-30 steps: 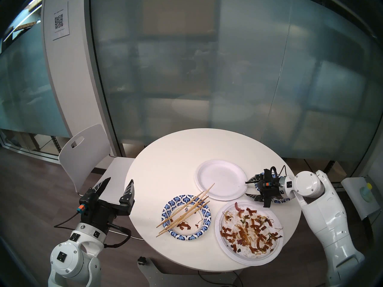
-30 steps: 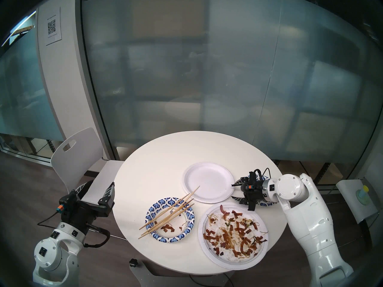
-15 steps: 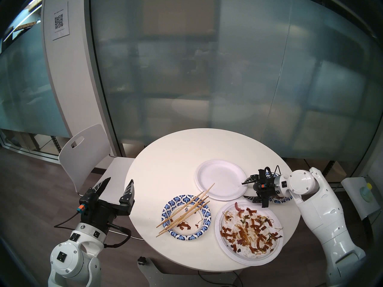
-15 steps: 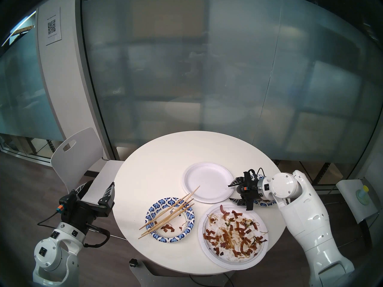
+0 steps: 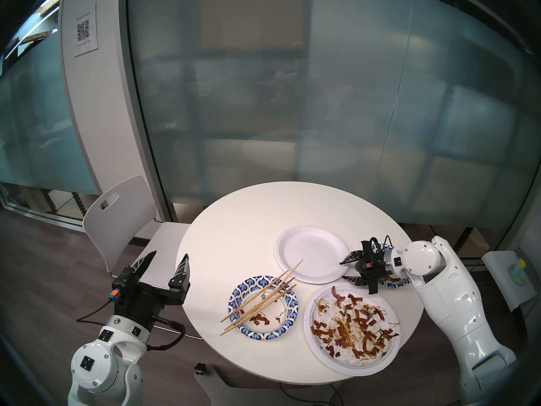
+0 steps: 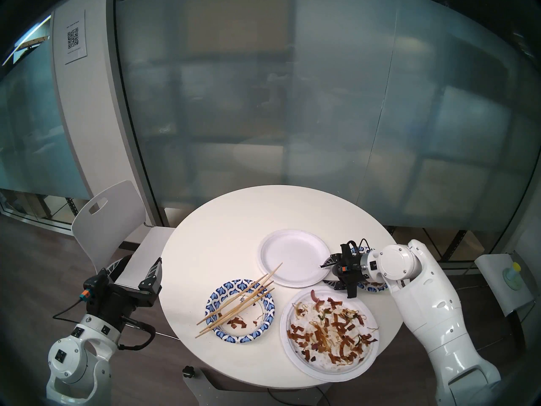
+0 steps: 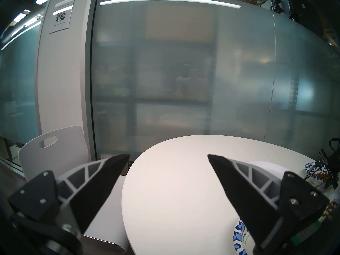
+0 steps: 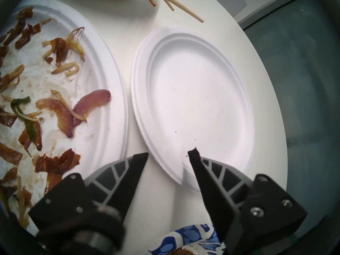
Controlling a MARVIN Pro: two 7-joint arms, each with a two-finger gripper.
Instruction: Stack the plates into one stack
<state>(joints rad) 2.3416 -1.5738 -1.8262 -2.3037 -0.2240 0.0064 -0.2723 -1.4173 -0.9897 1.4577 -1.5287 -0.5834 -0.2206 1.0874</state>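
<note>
A clean white plate (image 5: 311,254) lies at the back right of the round table (image 5: 248,226). My right gripper (image 5: 343,270) is open and empty at its right rim; in the right wrist view the gripper (image 8: 168,153) straddles the rim of that plate (image 8: 193,101), one finger over it and one beside it. A dirty white plate (image 5: 308,320) with food scraps lies in front. A blue-patterned plate (image 5: 238,294) carries several chopsticks (image 5: 263,298). A second blue-patterned plate (image 5: 395,283) is mostly hidden under my right wrist. My left gripper (image 5: 169,254) is open and empty, off the table's left edge.
A white chair (image 5: 117,218) stands at the table's left, under my left gripper. A frosted glass wall (image 5: 292,118) runs behind the table. The dirty plate overhangs the table's front right edge. A small stand with a yellow-capped item (image 5: 516,272) is at the far right.
My right gripper has come down slightly at the clean white plate's rim, staying open. The left arm and the plates have not moved.
</note>
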